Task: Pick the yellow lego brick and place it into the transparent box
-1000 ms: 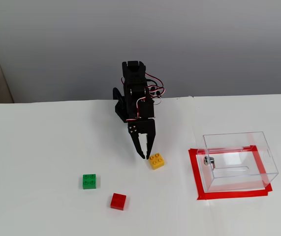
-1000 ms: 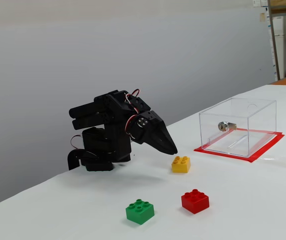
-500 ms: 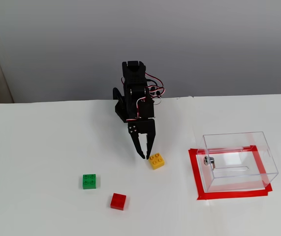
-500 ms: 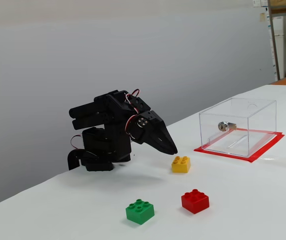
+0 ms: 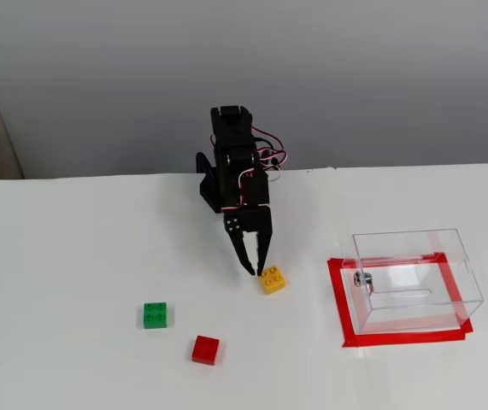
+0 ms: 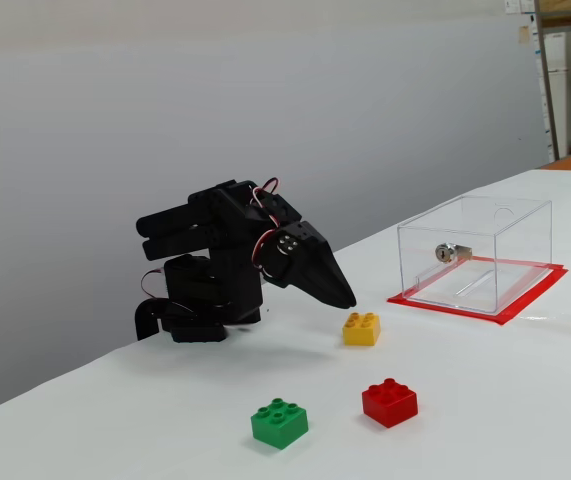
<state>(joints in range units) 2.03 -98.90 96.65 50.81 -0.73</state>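
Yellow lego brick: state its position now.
In both fixed views the yellow lego brick lies on the white table, just beyond the gripper tips, left of the transparent box.

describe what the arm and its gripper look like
The arm is all matte black plastic in blocky segments, with thin red, white and black wires looping at its side. Small silver screw heads dot the wrist. The gripper has two tapered, pointed black fingers.

Non-task items on the white table (image 5: 73, 248)

A green brick (image 5: 155, 314) and a red brick (image 5: 205, 349) rest studs-up on the table, near each other but apart; in the higher fixed view, the red brick lies at about 4 o'clock from the green brick. A rectangle of red tape (image 5: 343, 312) marks the table at the right. A grey wall (image 5: 355, 77) stands behind the table.
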